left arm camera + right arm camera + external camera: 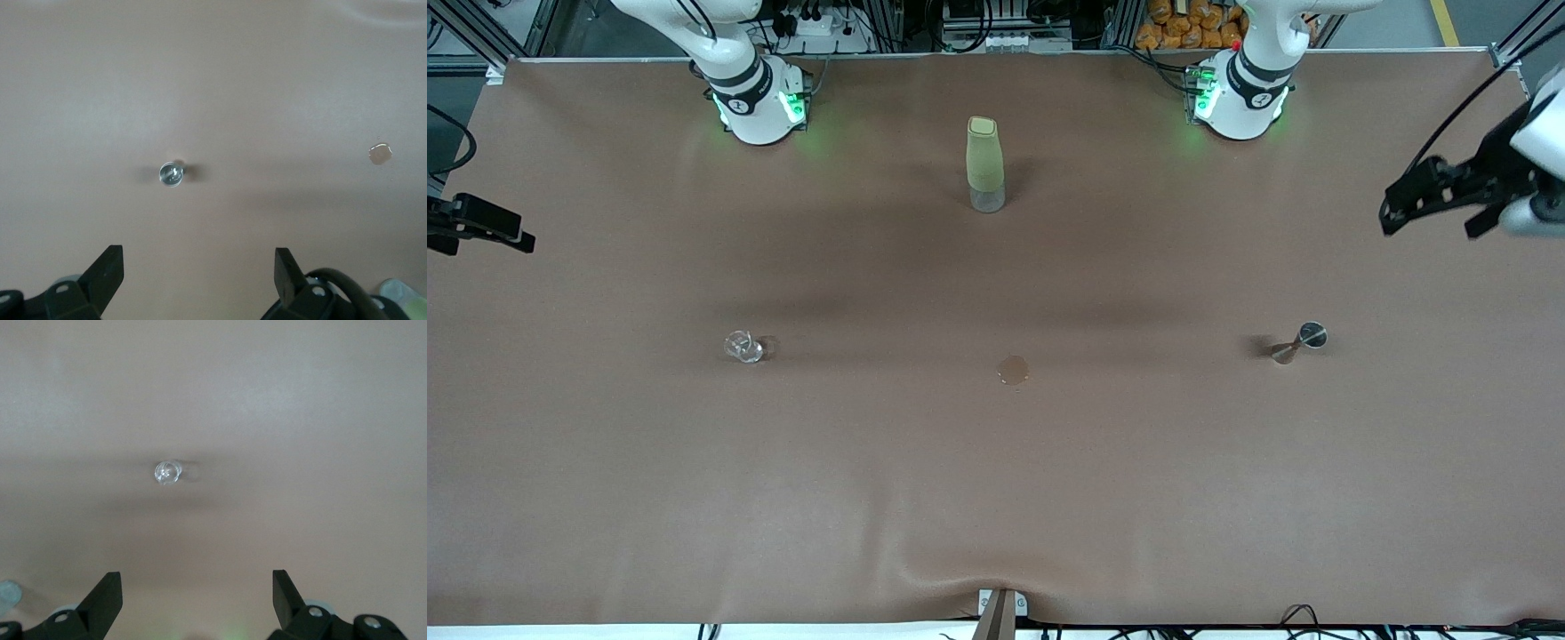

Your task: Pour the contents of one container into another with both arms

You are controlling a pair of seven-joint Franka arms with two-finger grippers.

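A tall pale-green bottle (985, 164) stands upright between the two arm bases. A small clear glass (743, 347) (167, 473) sits toward the right arm's end of the table. A metal jigger (1298, 342) (171, 175) sits toward the left arm's end. My left gripper (1430, 212) (199, 267) hangs open and empty high over the table's edge at its own end, apart from the jigger. My right gripper (480, 233) (197, 590) hangs open and empty over its own end's edge, apart from the glass.
A small round brown disc (1013, 369) (380, 154) lies flat mid-table, nearer the front camera than the bottle. The brown cloth (996, 498) covers the whole table, with a wrinkle at its front edge. Both arm bases stand along the top of the front view.
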